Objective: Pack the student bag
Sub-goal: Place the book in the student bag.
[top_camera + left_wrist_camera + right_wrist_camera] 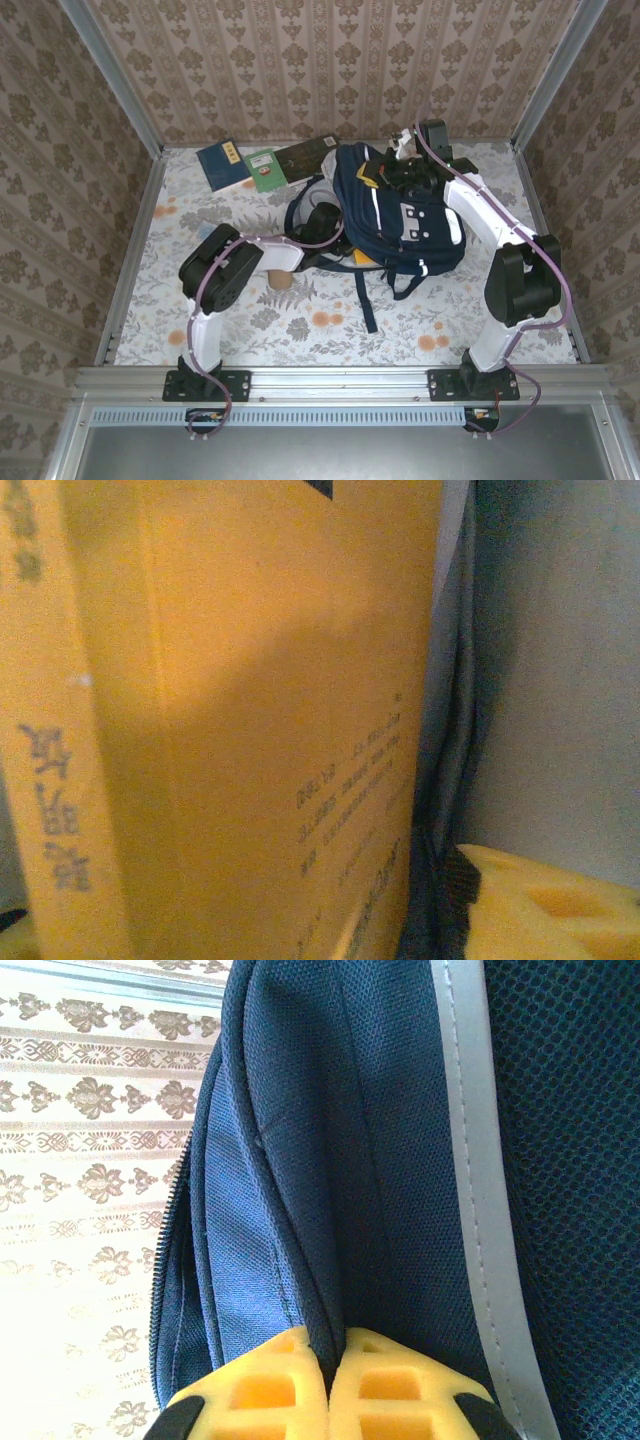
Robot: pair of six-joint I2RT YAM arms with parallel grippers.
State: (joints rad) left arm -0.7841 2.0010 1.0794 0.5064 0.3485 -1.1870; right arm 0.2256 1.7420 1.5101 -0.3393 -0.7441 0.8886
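The student bag point(405, 215), navy with white stripes, lies in the middle of the table. Up at its far top edge, my right gripper point(398, 165) is shut on a fold of the navy fabric point(300, 1210), which is pinched between the yellow pads point(262, 1385). My left gripper point(330, 225) reaches into the bag's left opening. In the left wrist view a yellow book point(250, 710) stands close in front of the camera, against the pale grey lining point(560, 680). One yellow finger point(545, 900) stands apart from the book at the lower right, and the jaws are open.
Three books lie at the back left: a blue one point(222, 163), a green one point(264, 168) and a dark one point(305, 155). A small tan object point(280, 280) rests under the left arm. A dark strap point(368, 305) trails toward the near edge. Patterned walls enclose the table.
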